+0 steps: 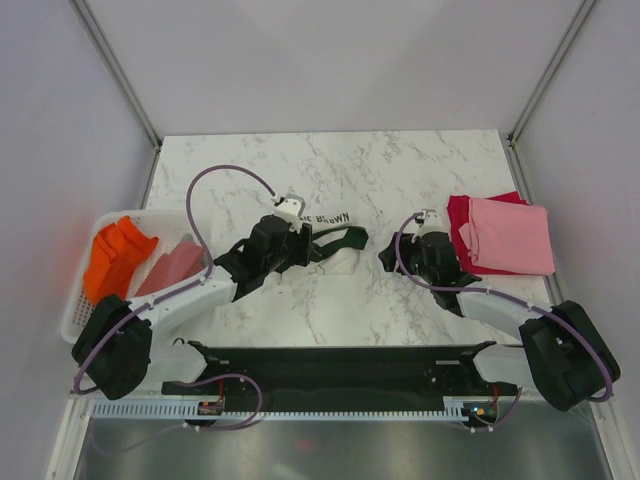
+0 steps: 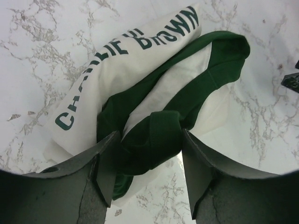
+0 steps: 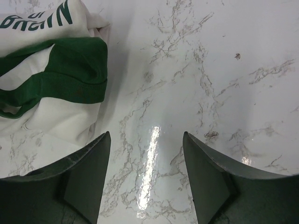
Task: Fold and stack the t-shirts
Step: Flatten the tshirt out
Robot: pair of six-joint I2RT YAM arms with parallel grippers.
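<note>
- Near the middle of the surface (image 1: 400,170), the cream t-shirt (image 2: 117,70) with green sleeves is lying bunched up, its lettering facing up.
- It is sitting directly under my left hand (image 2: 149,140) and stretching away ahead of it. In the left wrist view, its long axis is running on a diagonal from near-left to far-right.
- My left hand is standing half-wide astride a dark green fold (image 2: 156,126) of that shirt, one finger on each side. The fingers are not pinching the cloth yet.
- My right hand (image 3: 145,140) is hanging wide and holding nothing, with only bare marble between its fingers. The shirt's edge is lying off to its left, near but apart from it.
- My left hand is therefore the nearer one, so I am judging that the coming lift or spread turns on its grip on the green fold.
- Counting shirts, I am seeing five:
  - the one cream shirt
  - one pink t-shirt (image 1: 512,235) lying folded on one crimson t-shirt (image 1: 460,215) at the right
  - one orange t-shirt (image 1: 118,255) and one dusty-rose t-shirt (image 1: 172,268) waiting inside the one white basket (image 1: 75,300) at the left
</note>
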